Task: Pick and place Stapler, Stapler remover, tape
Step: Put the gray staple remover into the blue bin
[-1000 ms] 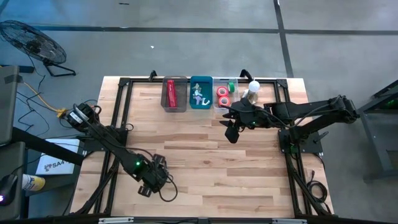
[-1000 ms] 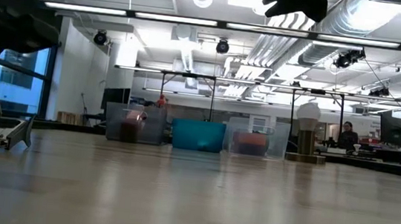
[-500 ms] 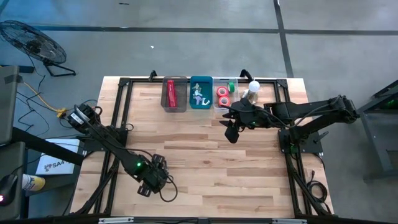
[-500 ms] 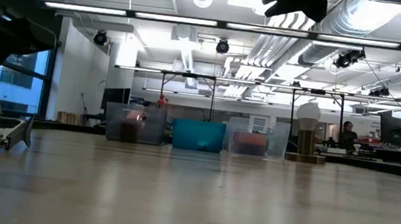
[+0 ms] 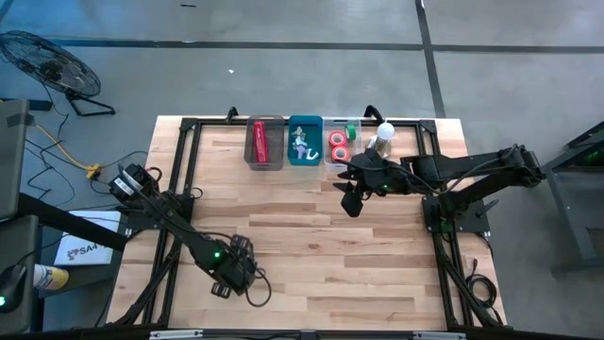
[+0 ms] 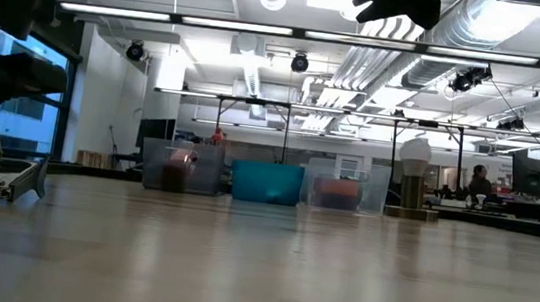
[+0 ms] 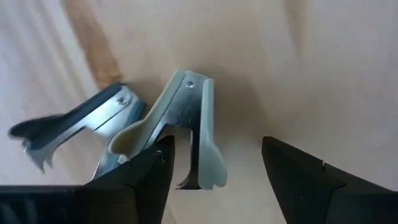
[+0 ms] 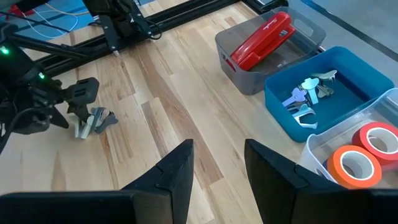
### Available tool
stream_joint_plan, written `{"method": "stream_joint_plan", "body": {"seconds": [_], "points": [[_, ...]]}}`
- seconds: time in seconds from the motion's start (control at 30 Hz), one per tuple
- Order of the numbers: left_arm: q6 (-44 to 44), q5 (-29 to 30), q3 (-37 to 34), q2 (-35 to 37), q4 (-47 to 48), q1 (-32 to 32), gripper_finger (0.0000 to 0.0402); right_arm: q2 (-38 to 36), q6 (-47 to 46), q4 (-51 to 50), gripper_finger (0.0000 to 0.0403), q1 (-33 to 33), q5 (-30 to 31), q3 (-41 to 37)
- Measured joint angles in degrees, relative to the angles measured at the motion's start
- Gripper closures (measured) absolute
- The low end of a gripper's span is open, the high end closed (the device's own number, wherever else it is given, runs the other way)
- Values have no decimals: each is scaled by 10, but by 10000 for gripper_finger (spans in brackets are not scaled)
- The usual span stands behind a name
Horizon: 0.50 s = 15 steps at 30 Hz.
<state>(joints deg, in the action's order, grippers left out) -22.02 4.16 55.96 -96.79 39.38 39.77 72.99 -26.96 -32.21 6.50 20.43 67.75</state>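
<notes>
Grey floor [image 5: 283, 76], black fan [image 5: 52, 66]

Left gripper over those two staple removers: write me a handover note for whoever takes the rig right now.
Left gripper: open, low over the near-left table, fingers straddling the pale green staple remover; nothing held. A dark-handled staple remover lies right beside it.
Right gripper: open, empty, hovering in front of the bins.
Stapler: in the grey bin.
Tape rolls: in the clear bin.
Blue bin: already holds several staple removers.
Done: stapler and tape are binned.
Left: grip the two loose staple removers and carry them, probably to the blue bin.
</notes>
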Motion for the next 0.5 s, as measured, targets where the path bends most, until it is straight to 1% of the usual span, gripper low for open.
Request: {"method": "stream_joint_plan", "body": {"seconds": [0.07, 0.17, 0.33, 0.5], "points": [[-15, 11, 0, 0, 3, 0, 179, 0, 0, 0, 268, 0, -1, 0], [-29, 9, 0, 0, 2, 0, 210, 0, 0, 1, 268, 0, -2, 0], [-47, 4, 0, 0, 3, 0, 277, 0, 0, 1, 268, 0, -2, 0], [-54, -20, 0, 0, 11, 0, 345, 0, 0, 1, 268, 0, -2, 0]]}}
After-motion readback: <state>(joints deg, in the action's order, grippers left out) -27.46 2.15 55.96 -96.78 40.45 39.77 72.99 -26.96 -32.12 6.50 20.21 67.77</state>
